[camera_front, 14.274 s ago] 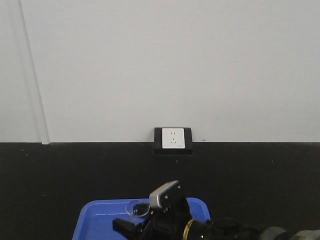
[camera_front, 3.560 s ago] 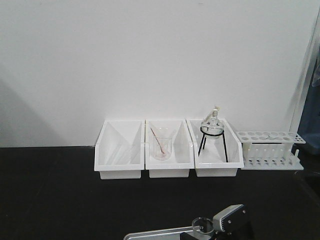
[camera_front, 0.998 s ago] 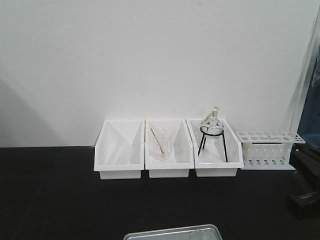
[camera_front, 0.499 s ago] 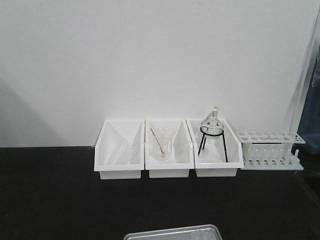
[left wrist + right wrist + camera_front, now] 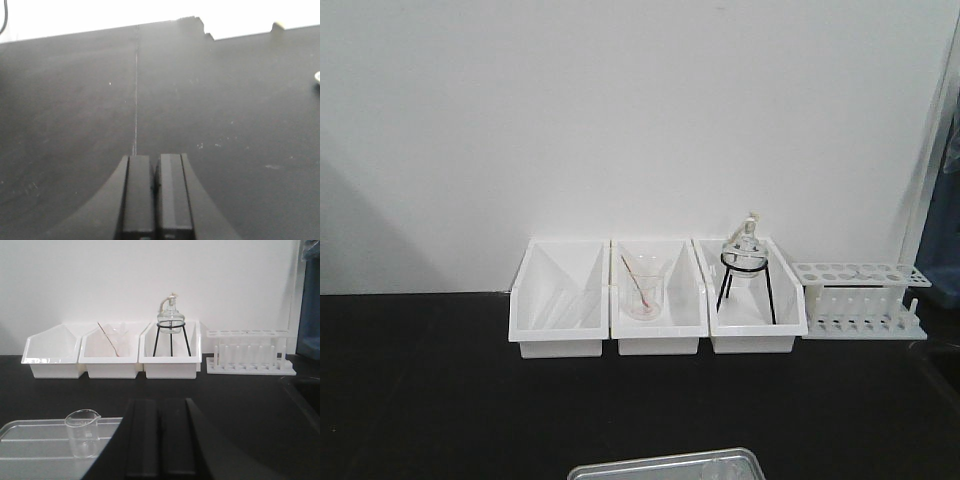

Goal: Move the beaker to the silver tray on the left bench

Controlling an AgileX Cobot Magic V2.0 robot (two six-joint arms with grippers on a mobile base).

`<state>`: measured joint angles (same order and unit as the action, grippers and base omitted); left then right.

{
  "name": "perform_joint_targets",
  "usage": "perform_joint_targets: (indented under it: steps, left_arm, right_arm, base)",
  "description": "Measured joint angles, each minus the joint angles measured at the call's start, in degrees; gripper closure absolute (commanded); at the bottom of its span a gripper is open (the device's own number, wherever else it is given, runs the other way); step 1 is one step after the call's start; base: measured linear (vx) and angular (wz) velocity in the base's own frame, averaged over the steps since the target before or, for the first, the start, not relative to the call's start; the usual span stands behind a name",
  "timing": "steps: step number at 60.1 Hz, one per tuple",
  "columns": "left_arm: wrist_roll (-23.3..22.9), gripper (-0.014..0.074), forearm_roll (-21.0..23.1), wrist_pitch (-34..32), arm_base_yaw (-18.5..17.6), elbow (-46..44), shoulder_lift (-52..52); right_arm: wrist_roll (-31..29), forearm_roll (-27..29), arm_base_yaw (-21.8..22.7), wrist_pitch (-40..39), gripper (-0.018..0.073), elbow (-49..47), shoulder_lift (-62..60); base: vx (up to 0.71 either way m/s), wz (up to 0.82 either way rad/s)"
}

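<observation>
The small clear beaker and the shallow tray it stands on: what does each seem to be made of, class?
The small clear colourless beaker looks like glass: see-through, thin rim with a pouring lip. The shallow silver tray under it looks like metal with a shiny grey finish, though in the right wrist view it appears pale and could be mistaken for plastic.

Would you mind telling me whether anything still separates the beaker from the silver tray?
Nothing visible does. The beaker already stands upright inside the silver tray, and the right gripper sits beside it, shut and apart from it.
</observation>
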<state>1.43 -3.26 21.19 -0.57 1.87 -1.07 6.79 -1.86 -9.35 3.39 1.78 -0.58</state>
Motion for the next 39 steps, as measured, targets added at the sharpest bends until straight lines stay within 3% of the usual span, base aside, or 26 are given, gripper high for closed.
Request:
perform_joint_targets:
  steps: [39]
  left_arm:
    - [0.00,0.0595,0.00,0.00,0.00,0.00,0.00]
  right_arm:
    - [-0.05,-0.39,0.04,0.20,0.0571,0.00,-0.06]
  base:
    - [0.00,0.00]
